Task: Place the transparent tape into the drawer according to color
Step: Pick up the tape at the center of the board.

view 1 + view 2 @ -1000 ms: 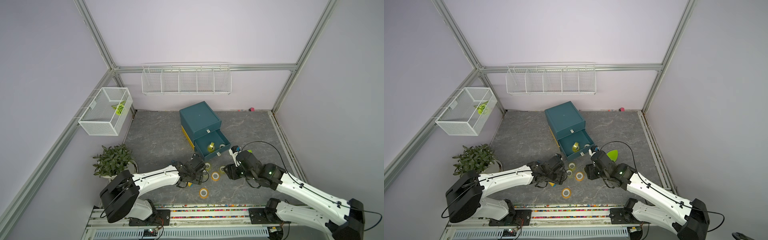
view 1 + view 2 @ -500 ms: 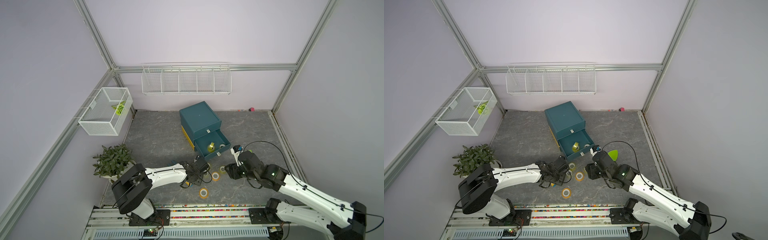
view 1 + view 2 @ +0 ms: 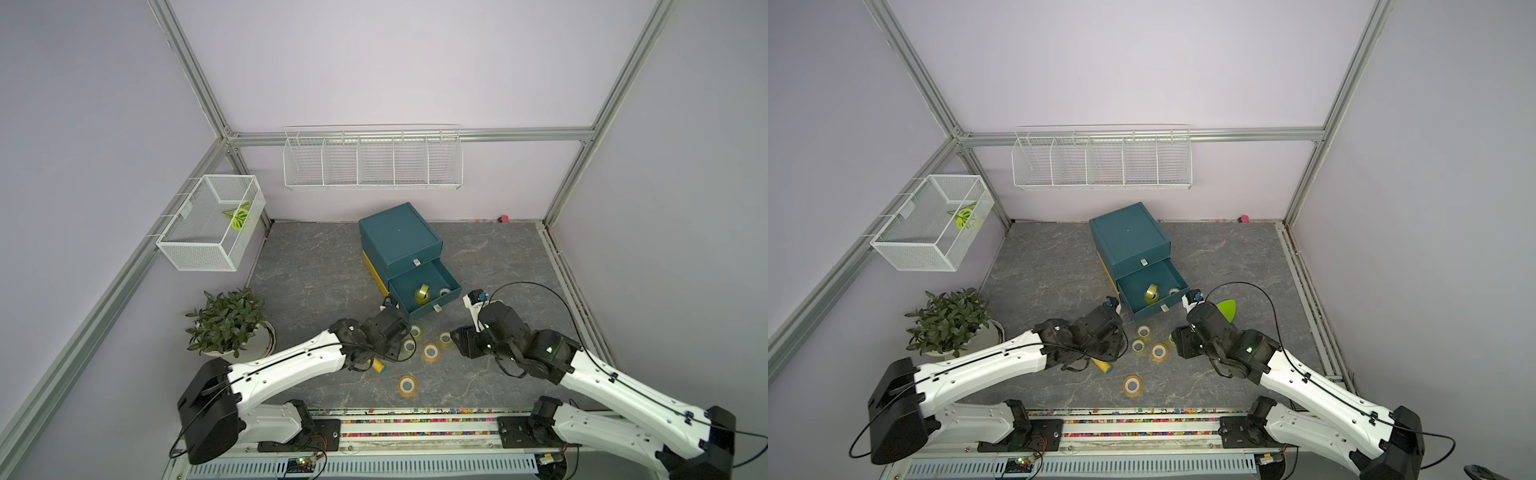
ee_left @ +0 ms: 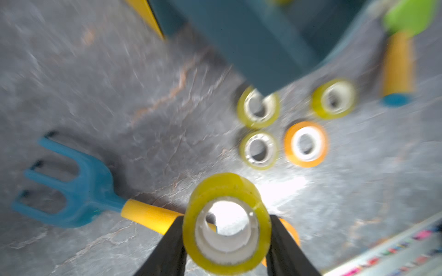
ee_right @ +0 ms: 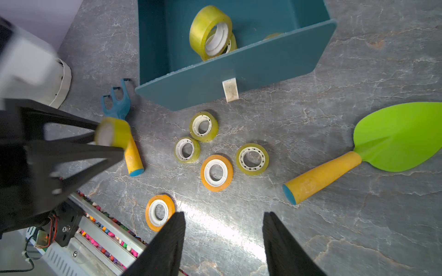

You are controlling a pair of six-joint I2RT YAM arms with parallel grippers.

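Your left gripper (image 4: pixel 226 218) is clamped on a yellow-green tape roll (image 4: pixel 223 186). Its hole points back toward the wrist, and it sits at the jaw tips over the fork's yellow handle (image 4: pixel 148 215), near the open drawer (image 5: pixel 239 69). Your right gripper (image 5: pixel 223 215) stands apart, empty.

Grey tabletop (image 3: pixel 316 270): tape rolls (image 5: pixel 216 172), garden tools (image 5: pixel 323 176), drawers (image 3: pixel 399 241).

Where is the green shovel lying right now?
In a top view the green shovel lies on the grey floor, just right of the open drawer, partly hidden by the right arm. Its yellow handle points toward the nearest tape roll.
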